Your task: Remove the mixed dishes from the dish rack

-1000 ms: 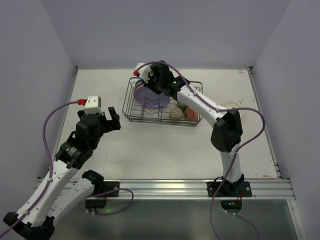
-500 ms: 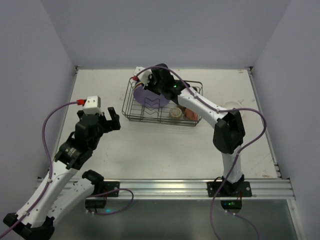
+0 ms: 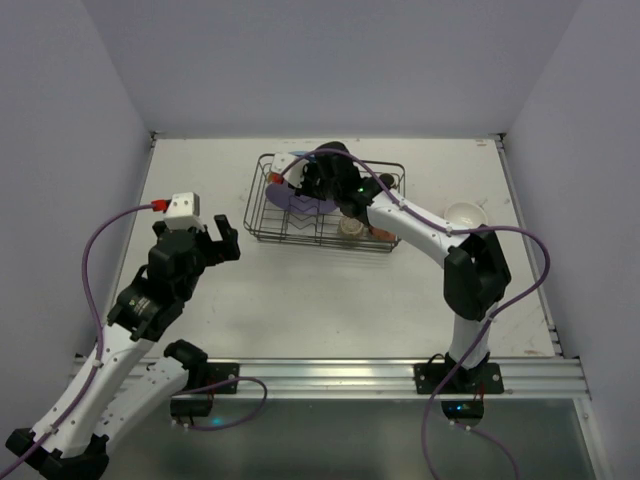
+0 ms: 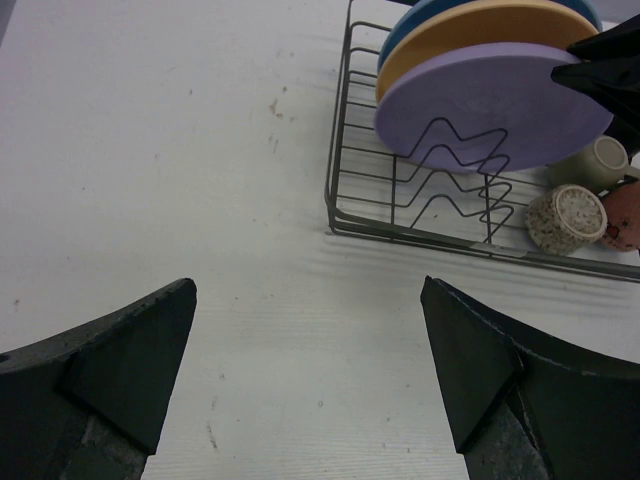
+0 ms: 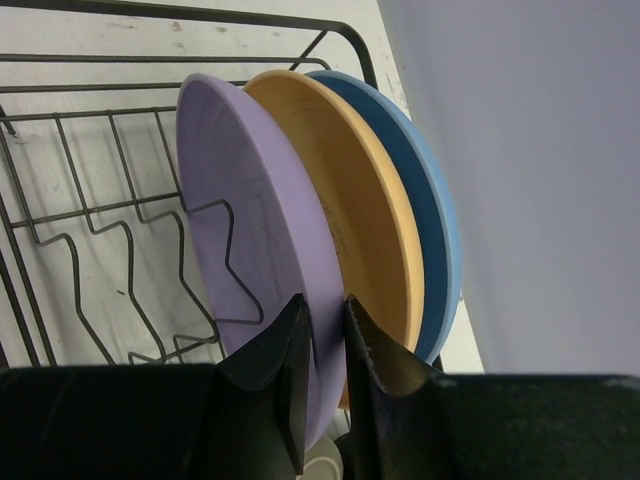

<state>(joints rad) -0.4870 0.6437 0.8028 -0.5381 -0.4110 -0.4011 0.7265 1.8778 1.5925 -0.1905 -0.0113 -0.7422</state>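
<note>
Well to the left of the dish rack [image 3: 322, 243] and nearer the arm bases, the left gripper [image 3: 214, 234] hangs over the table [image 3: 300, 300] with its fingers spread wide. Its wrist camera looks across at the rack's left end. That view separates three plates standing on edge there: the purple plate [image 4: 480, 105] nearest, the yellow plate [image 4: 470, 35] behind it and the blue plate [image 4: 415, 22] furthest back. From overhead only the purple one is plain, since the other two are mostly hidden under the right arm [image 3: 420, 215].

The right gripper [image 5: 324, 306] is over the rack's left half, and its own camera shows the grip most closely. Its two fingers sit on either side of the purple plate's rim, pinching it. Whether the outer finger also touches the yellow plate cannot be told. The plates stand among the zigzag divider prongs [image 5: 120, 240].

In the rack's right half, by the front rail, three cups sit close together. They are a speckled beige cup [image 4: 565, 217], a pink cup [image 4: 622, 215] just to its right, and a pale cup [image 4: 605, 160] just behind them.

To the right of the rack and apart from it, a small bowl [image 3: 465, 213] with a white inside sits upright on the table. It shows only in the overhead view.
</note>
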